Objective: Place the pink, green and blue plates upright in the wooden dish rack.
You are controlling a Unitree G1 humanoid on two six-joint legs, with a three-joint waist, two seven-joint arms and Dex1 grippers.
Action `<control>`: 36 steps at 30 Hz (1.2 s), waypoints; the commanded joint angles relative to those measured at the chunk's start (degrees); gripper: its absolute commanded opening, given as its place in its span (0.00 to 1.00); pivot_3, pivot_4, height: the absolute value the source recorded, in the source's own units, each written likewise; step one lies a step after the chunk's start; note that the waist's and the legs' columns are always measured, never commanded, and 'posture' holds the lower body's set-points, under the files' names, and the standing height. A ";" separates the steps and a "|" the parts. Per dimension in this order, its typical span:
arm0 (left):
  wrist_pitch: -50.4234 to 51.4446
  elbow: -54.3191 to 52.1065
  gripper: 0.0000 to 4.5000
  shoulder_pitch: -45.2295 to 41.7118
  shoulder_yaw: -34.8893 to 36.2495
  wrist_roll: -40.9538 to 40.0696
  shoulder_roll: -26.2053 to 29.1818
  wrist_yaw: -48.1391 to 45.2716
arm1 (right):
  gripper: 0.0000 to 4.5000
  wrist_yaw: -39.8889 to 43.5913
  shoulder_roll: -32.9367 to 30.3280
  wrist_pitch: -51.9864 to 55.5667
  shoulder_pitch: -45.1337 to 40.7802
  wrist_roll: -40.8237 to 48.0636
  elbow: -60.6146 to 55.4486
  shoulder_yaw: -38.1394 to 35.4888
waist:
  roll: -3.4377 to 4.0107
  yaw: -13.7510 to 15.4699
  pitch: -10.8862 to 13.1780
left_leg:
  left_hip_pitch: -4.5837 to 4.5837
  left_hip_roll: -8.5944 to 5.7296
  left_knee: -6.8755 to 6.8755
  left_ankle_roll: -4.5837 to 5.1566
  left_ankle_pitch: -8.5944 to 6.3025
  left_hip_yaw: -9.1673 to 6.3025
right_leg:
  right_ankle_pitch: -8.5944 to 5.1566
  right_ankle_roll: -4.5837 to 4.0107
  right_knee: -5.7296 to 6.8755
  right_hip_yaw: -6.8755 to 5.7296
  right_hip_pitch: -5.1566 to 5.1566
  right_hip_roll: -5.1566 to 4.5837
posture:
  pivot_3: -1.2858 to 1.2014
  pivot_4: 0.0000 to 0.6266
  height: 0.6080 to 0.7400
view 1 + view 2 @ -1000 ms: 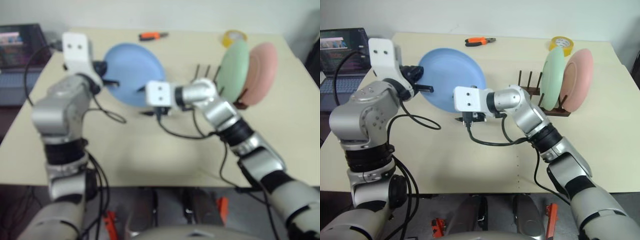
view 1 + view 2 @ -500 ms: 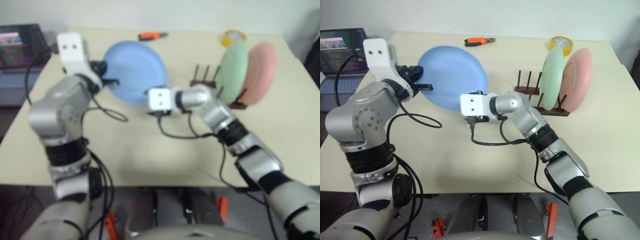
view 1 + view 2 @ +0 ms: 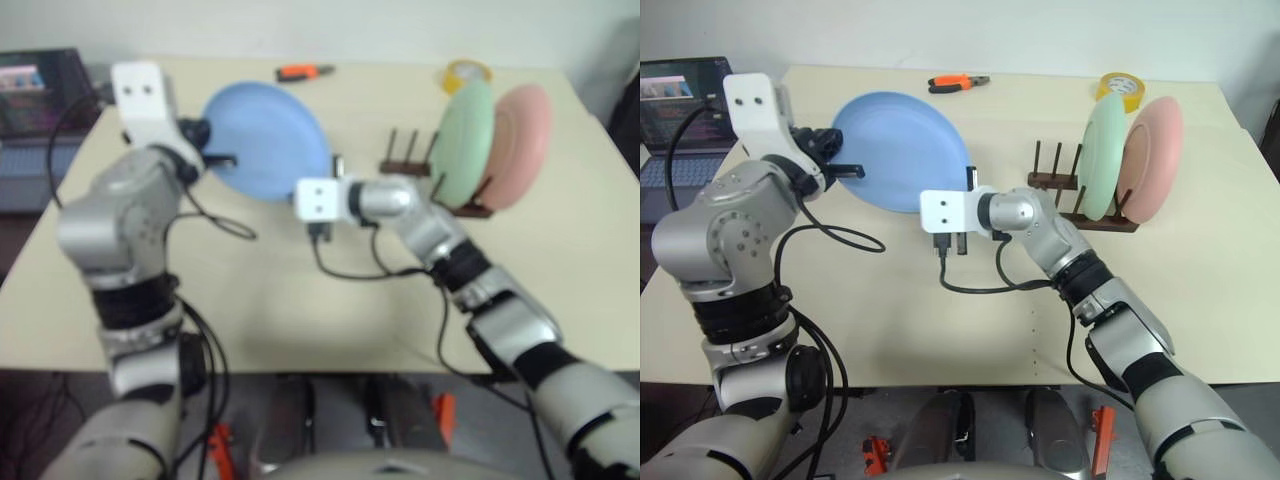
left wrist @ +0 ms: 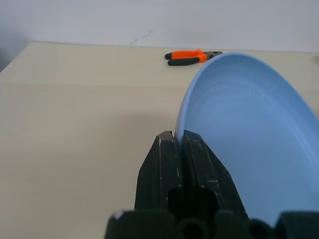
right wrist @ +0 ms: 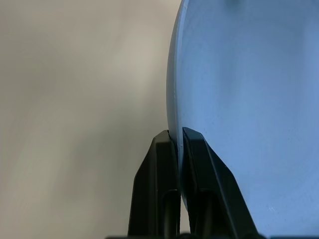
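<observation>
The round, shallow, matte light blue plate point(image 3: 902, 150) is held tilted above the pale beige desk point(image 3: 890, 300), well to the left of the small dark-brown wooden dish rack point(image 3: 1080, 190). Two grippers grip it at once. The left gripper point(image 4: 178, 142) has its black jaws pinching the plate's thin rim on the side far from the rack. The right gripper point(image 5: 176, 137) has its jaws pressed onto the rim on the side nearer the rack; a second ago those jaws were spread beside the plate, not yet on it.

In the rack, the matte mint green plate point(image 3: 1103, 155) and the matte salmon pink plate point(image 3: 1150, 158) stand upright between thin pegs at the rack's right end, the green one nearer the blue plate. Three bare pegs stand at the rack's left end. The right part of the rack's far rail is hidden behind the plates.

Beyond the rack lies a yellow tape roll point(image 3: 1122, 86), partly cut off by the green plate. Orange-handled pliers point(image 3: 958, 81) lie on the desk beyond the blue plate. An open laptop point(image 3: 675, 120) sits far left of the rack, cut off by the edge.
</observation>
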 commanded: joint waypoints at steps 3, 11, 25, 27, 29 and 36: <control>-0.02 -1.42 0.25 -1.06 0.25 -0.26 0.00 0.16 | 0.00 -1.61 0.89 -1.20 -1.74 0.36 -0.77 -2.26 | 0.00 -0.03 0.00 | 0.01 0.02 -0.01 -0.02 0.01 -0.02 | 0.01 -0.02 0.00 0.01 0.00 0.04 | 0.52 0.24 1.00; -0.79 -1.86 0.72 -1.24 0.44 -0.45 4.12 -2.41 | 0.00 -1.48 1.38 -2.24 -2.05 0.44 0.16 -2.58 | -0.01 -0.14 0.00 | 0.04 0.04 -0.03 -0.06 0.05 -0.03 | 0.02 -0.05 0.02 0.01 0.00 0.07 | 0.52 0.24 1.00; -15.19 -13.32 0.72 11.56 11.19 -12.75 20.43 -26.52 | 0.00 -1.25 2.82 0.37 -6.63 10.04 7.59 -13.07 | -0.06 -1.26 0.04 | 0.13 0.12 -0.17 -0.18 0.12 -0.04 | -0.02 -0.25 -0.01 -0.02 0.02 0.10 | 0.52 0.24 1.00; -16.38 -16.19 0.72 15.68 12.38 -15.44 21.14 -30.05 | 0.00 -0.35 3.20 2.26 -7.77 13.24 7.76 -16.01 | -0.06 -1.25 0.04 | 0.13 0.17 -0.18 -0.19 0.12 -0.04 | -0.02 -0.31 -0.01 -0.04 0.02 0.11 | 0.52 0.24 1.00; -16.06 -18.87 0.72 20.30 13.17 -18.25 22.05 -33.23 | 0.00 0.46 3.42 5.72 -9.15 17.29 6.87 -19.59 | -0.06 -1.25 0.04 | 0.13 0.19 -0.19 -0.18 0.12 -0.03 | -0.04 -0.34 -0.02 -0.04 0.03 0.12 | 0.52 0.24 1.00; -14.01 -25.38 0.72 27.82 6.41 -27.51 19.46 -35.19 | 0.00 1.96 0.91 23.24 -13.70 33.39 1.02 -32.80 | -0.06 -0.72 0.04 | 0.13 0.20 -0.18 -0.11 0.14 -0.11 | -0.09 -0.43 -0.05 -0.13 0.12 0.11 | 0.52 0.24 1.00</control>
